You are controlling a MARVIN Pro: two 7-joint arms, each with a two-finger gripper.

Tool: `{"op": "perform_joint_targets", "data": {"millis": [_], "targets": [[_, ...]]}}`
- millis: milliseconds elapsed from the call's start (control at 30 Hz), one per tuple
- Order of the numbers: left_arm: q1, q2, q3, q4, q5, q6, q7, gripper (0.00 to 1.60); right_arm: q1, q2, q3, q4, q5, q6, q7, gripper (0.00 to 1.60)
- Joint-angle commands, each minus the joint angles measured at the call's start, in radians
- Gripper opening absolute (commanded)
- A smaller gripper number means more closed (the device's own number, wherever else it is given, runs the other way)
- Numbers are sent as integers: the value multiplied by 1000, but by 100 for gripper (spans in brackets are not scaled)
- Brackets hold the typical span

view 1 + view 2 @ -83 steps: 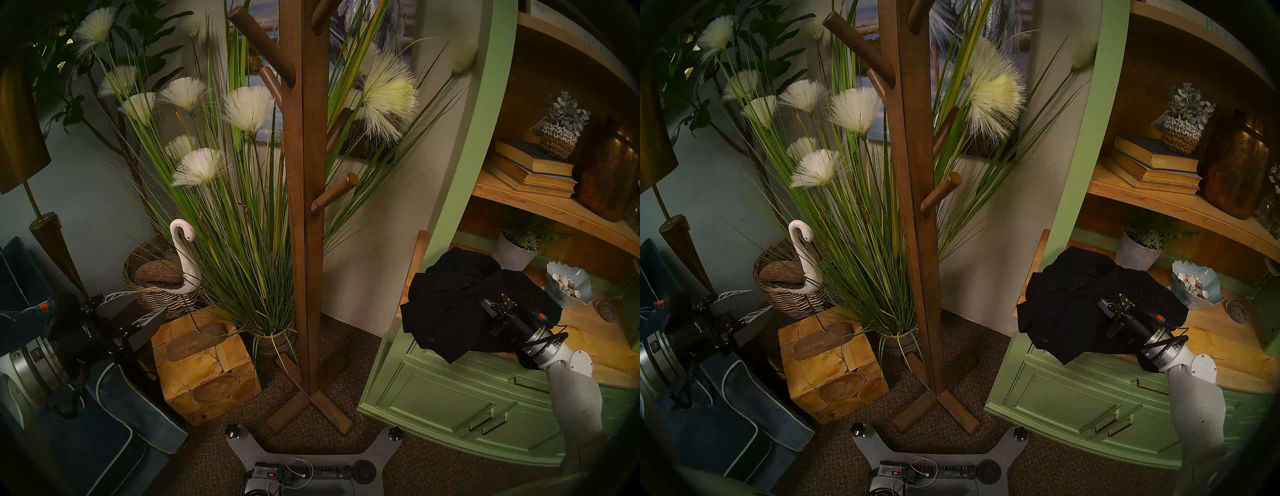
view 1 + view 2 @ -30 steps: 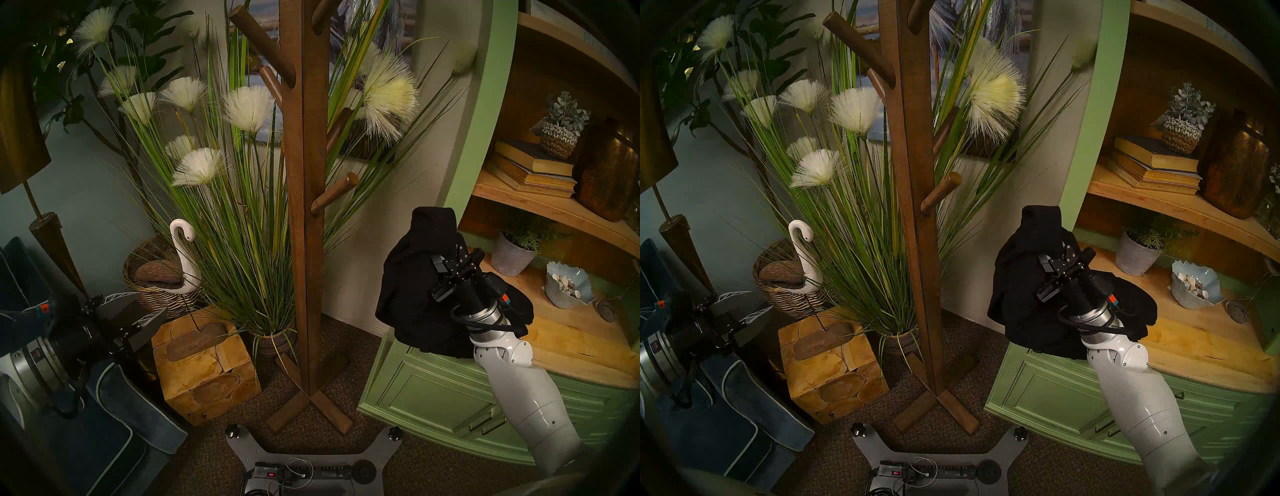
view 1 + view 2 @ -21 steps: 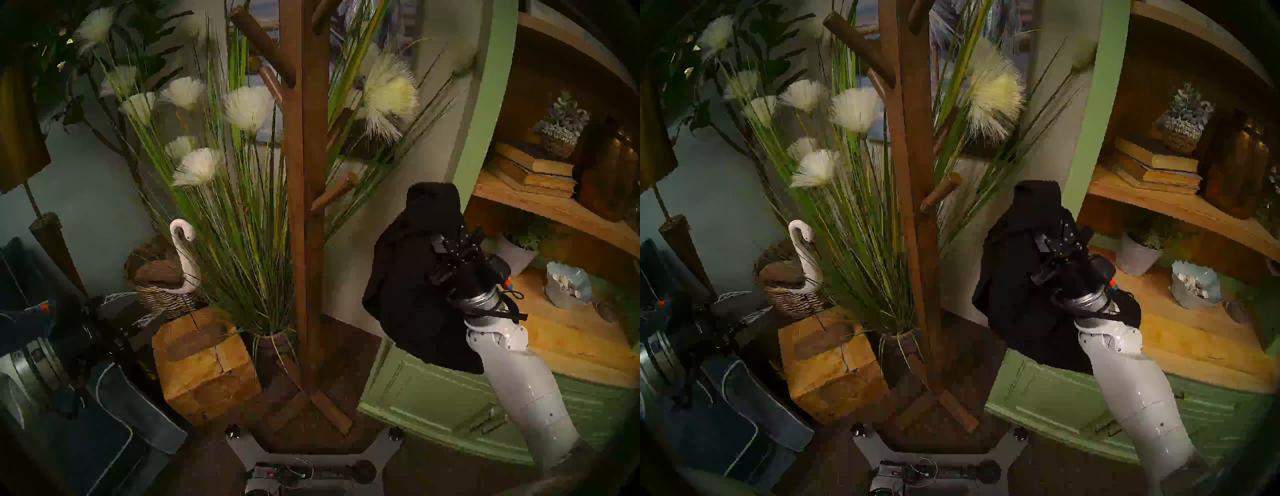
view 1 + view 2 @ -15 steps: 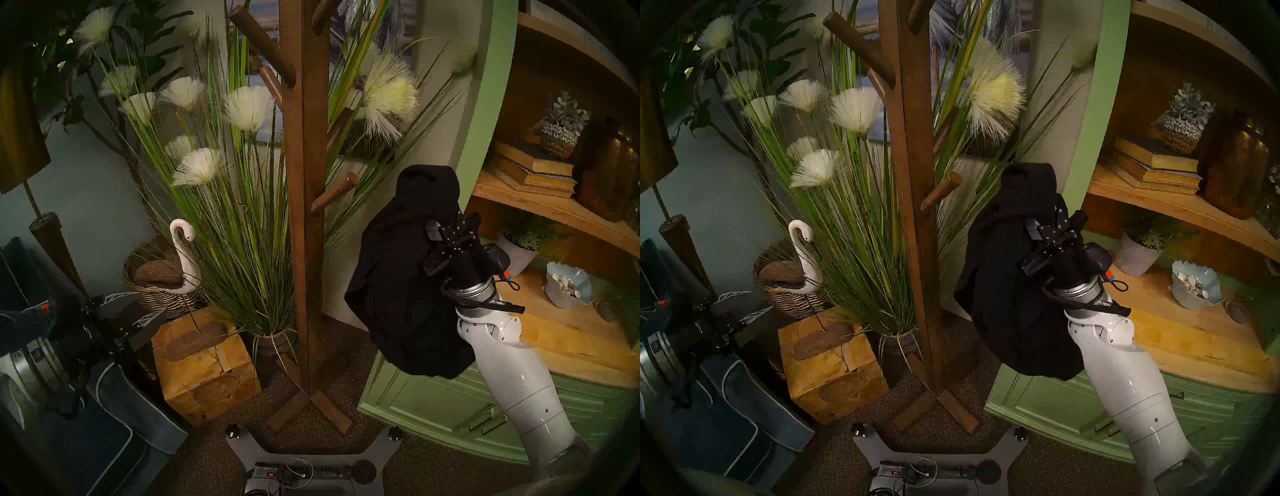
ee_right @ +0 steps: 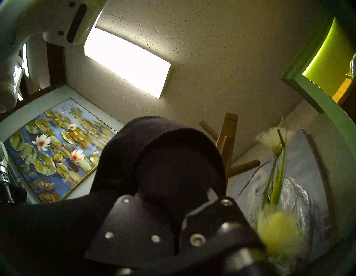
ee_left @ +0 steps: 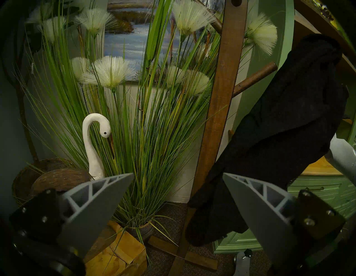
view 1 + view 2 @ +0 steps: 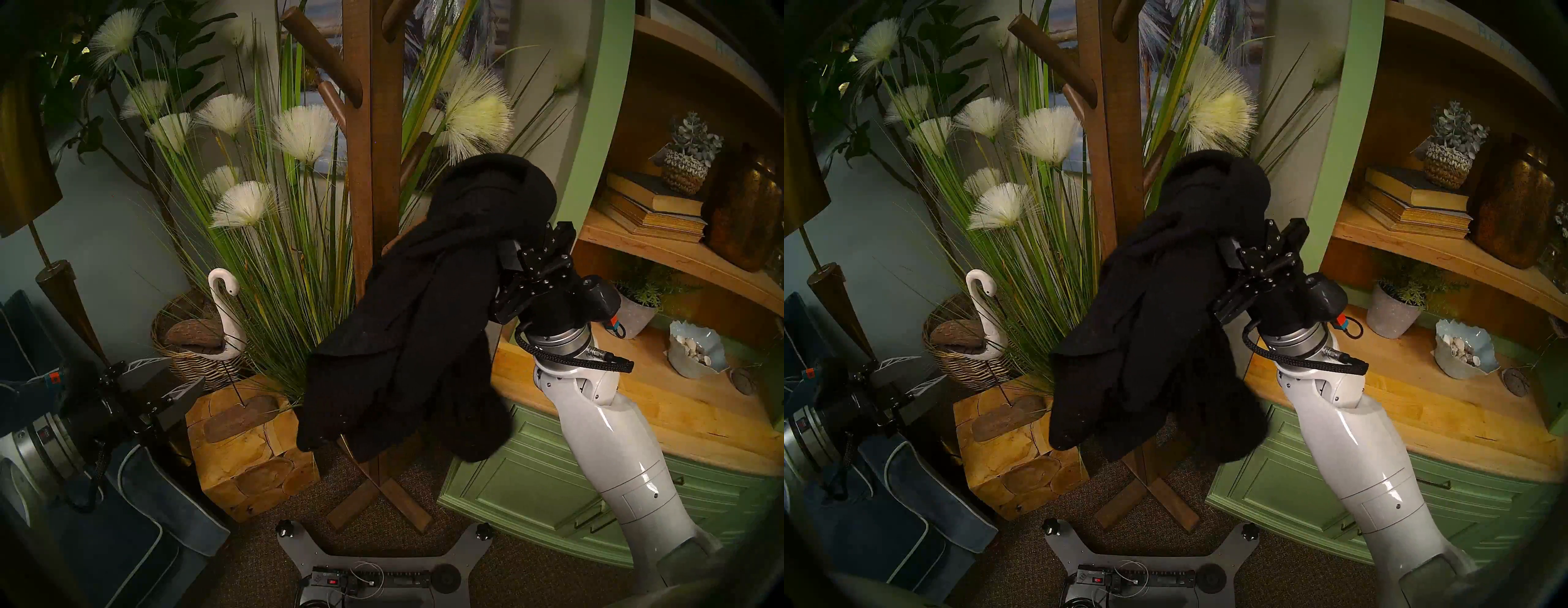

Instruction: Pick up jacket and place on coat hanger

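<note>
The right gripper (image 7: 535,237) appears clamped on the jacket (image 7: 424,322), which hangs just right of the coat hanger (image 7: 373,212). Lift the bunched top over a right-side peg (image 6: 254,79) before releasing. The left gripper (image 6: 178,194) waits low left, fingers spread and empty.

The left gripper (image 6: 178,194) stands wide apart, its two grey fingers (image 6: 100,200) empty. Between them, farther off, rises the brown coat hanger (image 6: 221,108), with tall grass (image 6: 146,125) and a white swan figure (image 6: 94,142) to its left. To the right the black jacket (image 6: 279,135) hangs beside the post, its lower folds crossing in front of it.
</note>
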Motion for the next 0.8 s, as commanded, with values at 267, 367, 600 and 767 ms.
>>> {"op": "perform_joint_targets", "data": {"millis": [267, 367, 600, 767], "targets": [[-4, -1, -2, -17, -18, 2, -13, 160, -60, 55, 174, -74, 12, -5, -28, 0], [-4, -1, -2, -17, -17, 2, -13, 160, -108, 60, 225, -84, 39, -5, -43, 0], [-4, -1, -2, -18, -19, 2, -14, 160, -230, 72, 307, -129, 81, -5, -16, 0], [-4, -1, -3, -18, -19, 3, -14, 160, -286, 66, 348, -160, 72, -5, -12, 0]]}}
